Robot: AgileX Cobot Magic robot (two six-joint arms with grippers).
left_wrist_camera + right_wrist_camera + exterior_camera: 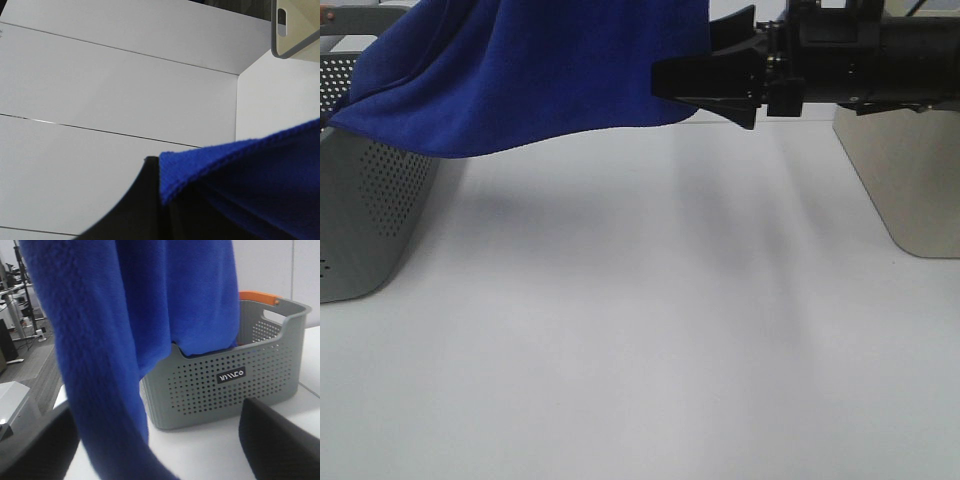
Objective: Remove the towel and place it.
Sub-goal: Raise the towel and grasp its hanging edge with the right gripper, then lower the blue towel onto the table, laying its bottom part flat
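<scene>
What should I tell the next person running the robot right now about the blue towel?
Left gripper: the towel lies against its finger; whether it is clamped cannot be seen.
Right gripper: fingers spread open, towel hanging between them, not pinched.
Towel: raised and stretched, one end over the grey basket, the rest above the white table.
Done: mostly lifted out.
Left to do: clear the basket, then lay the towel down.

dark label on grey basket, white lettering, reading about "NYNCO"
</scene>
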